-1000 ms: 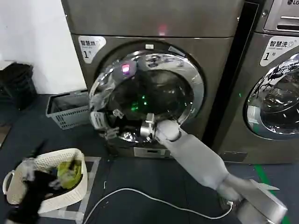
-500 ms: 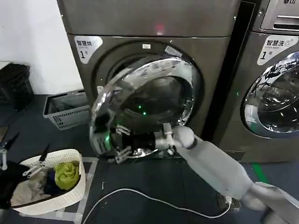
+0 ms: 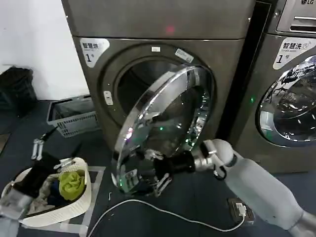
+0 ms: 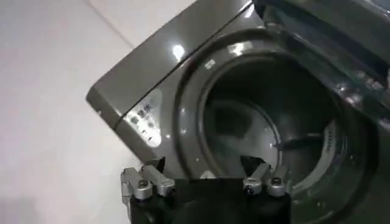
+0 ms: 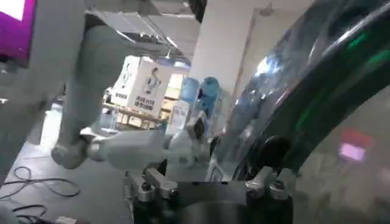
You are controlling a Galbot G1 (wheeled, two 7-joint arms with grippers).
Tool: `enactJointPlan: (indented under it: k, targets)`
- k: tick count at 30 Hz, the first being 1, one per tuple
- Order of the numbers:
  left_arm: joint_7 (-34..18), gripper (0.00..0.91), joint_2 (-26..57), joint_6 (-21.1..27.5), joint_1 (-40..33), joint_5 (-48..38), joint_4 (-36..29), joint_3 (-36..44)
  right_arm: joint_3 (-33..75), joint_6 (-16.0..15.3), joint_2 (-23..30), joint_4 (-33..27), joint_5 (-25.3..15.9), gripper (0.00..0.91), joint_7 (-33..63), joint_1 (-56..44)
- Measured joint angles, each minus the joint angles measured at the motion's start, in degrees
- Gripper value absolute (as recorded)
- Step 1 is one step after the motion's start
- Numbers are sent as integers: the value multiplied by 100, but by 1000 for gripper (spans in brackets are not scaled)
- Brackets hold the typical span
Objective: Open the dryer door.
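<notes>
- Working on the swing-out step: pulling the dryer door (image 3: 163, 123) away from the dryer (image 3: 148, 24).
- Standing about half open, that door, tilted out from the round hole and hinged on the robot's right side.
- Reaching in low with the right hand (image 3: 155, 171), fingers spread wide, one on each side of the door's bottom shiny rim, not squeezing it.
- Waiting off to the left with the left hand (image 3: 54, 146) above the white laundry basket (image 3: 74, 207), fingers released and holding nothing.
- Needing next, most likely, a steady sweep out and to the right, staying hooked on the rim until the door is wide open.
</notes>
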Motion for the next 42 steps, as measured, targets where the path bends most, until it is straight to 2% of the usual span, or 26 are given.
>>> enactJointPlan:
  k: [5,9,14,17,20,22,26,29,31,32,37,42]
  targets:
    - [105,907,147,-80,-427,126,221,657,755,5,-437,121,131,907,209,-471]
    - [174,907,165,-172,-783,165,443,1255,1740,32,-986,358,130,907,317,-1270]
    - [220,907,198,-291,-1223,164,650,2041,3764,169,-1403,865,77,907,747,-3109]
    - [223,907,217,-369,-1473,137,783,2486,5178,320,-1348,1214,-269,907,1202,-4462]
    - [218,907,245,-441,-1705,92,907,2906,6551,339,-1024,1460,-778,907,1921,-5746]
    - [225,907,259,-511,-1830,87,972,3207,7515,406,-659,1530,-1290,907,2526,-6546]
    - [222,907,287,-614,-2081,46,1133,3734,9337,2,73,1734,-2124,907,3991,-7564]
    - [208,907,293,-632,-2278,4,1256,4059,10536,-577,652,1910,-2740,907,5046,-7823]
    - [197,907,275,-643,-2441,-28,1345,4271,11265,-959,1073,1984,-2915,907,5584,-7909]
    - [195,907,263,-653,-2517,-34,1379,4368,11584,-1046,1268,1983,-3017,907,5776,-7913]
    - [181,907,128,-700,-2936,-31,1613,4955,12940,-1113,2090,1741,-3478,907,6534,-7913]
    - [175,907,-97,-708,-3473,-20,1943,5619,13902,-1137,2529,1321,-3971,907,7279,-7924]
